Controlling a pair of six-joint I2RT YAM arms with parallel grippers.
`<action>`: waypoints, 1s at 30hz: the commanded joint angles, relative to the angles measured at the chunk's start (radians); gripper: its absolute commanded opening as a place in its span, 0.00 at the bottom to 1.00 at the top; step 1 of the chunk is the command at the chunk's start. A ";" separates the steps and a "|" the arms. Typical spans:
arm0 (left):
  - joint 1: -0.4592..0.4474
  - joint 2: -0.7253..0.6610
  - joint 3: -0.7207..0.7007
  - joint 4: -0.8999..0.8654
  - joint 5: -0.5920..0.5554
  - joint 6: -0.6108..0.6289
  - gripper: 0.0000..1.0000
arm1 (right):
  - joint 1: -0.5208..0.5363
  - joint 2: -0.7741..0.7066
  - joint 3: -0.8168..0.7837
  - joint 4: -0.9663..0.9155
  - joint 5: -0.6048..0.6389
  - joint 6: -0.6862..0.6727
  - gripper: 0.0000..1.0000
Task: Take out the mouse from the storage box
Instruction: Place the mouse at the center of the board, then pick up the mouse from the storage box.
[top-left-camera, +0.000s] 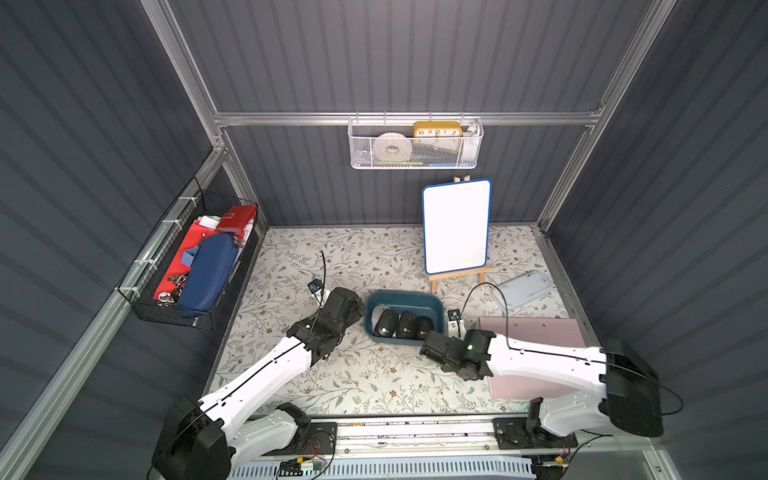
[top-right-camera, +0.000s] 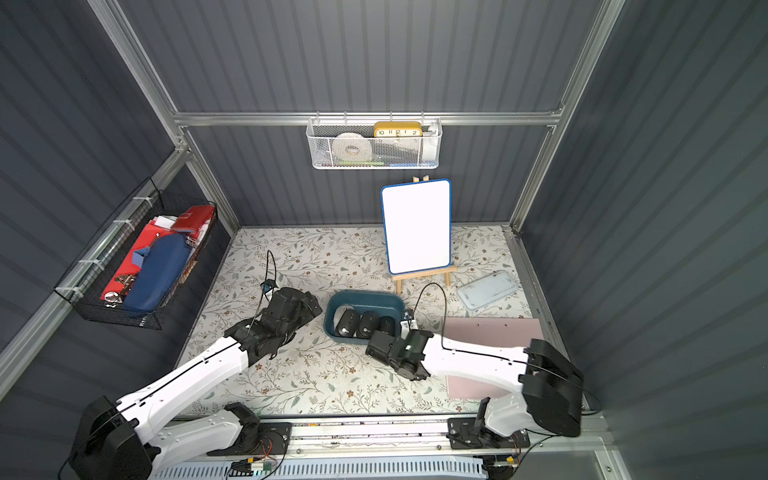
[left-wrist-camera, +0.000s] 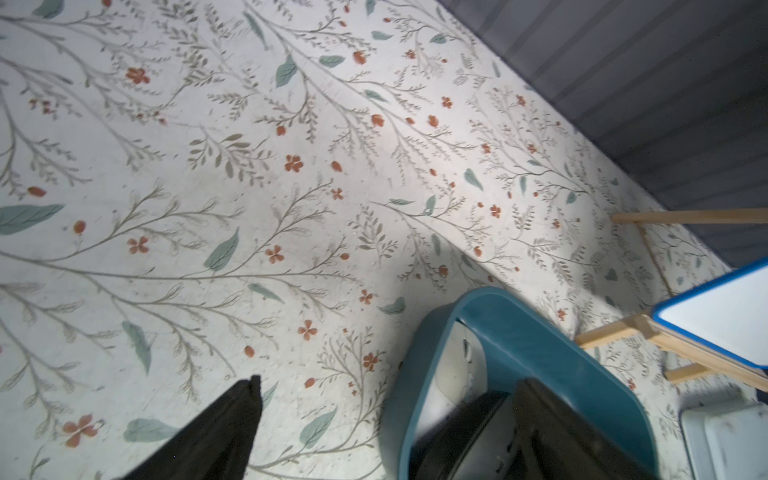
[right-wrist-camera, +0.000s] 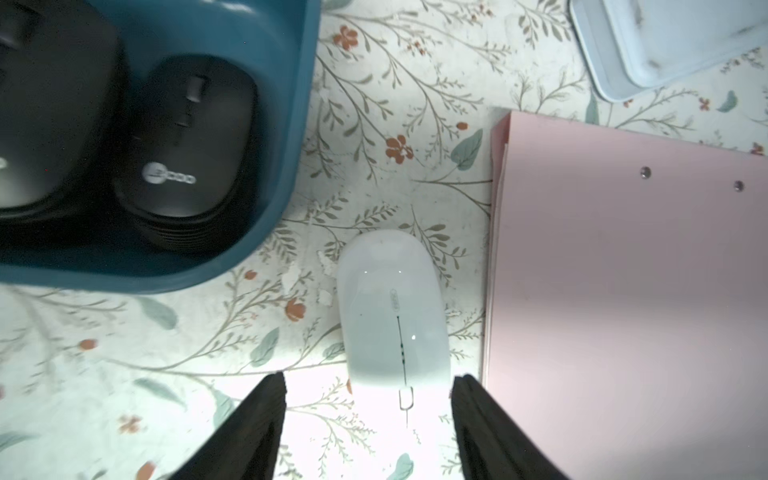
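Judging from the table, you have one white mouse (right-wrist-camera: 392, 311) out: it lies at the storage box's (right-wrist-camera: 291, 166) four o'clock, beside the pink folder (right-wrist-camera: 623, 291), with your right gripper (right-wrist-camera: 368, 399) released astride its end. Three black mice (top-left-camera: 401, 325) sit inside, and your left gripper (left-wrist-camera: 390, 380) gapes at nine o'clock.

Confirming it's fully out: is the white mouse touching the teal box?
Apart: the right wrist view shows floral tabletop between the white mouse and the storage box.

Teal storage box (right-wrist-camera: 291, 124), blk mice (right-wrist-camera: 187, 145), wht mouse (right-wrist-camera: 395, 316), pink folder (right-wrist-camera: 623, 291), cream floral-print tabletop (right-wrist-camera: 166, 332).
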 joint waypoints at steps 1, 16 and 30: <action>-0.003 0.025 0.092 0.007 0.095 0.154 0.99 | 0.001 -0.119 -0.066 0.070 0.061 -0.071 0.71; -0.273 0.449 0.435 -0.315 0.009 0.270 0.99 | -0.242 -0.359 -0.186 0.298 -0.015 -0.278 0.78; -0.397 0.717 0.622 -0.368 0.050 0.216 0.92 | -0.315 -0.444 -0.270 0.327 0.040 -0.221 0.79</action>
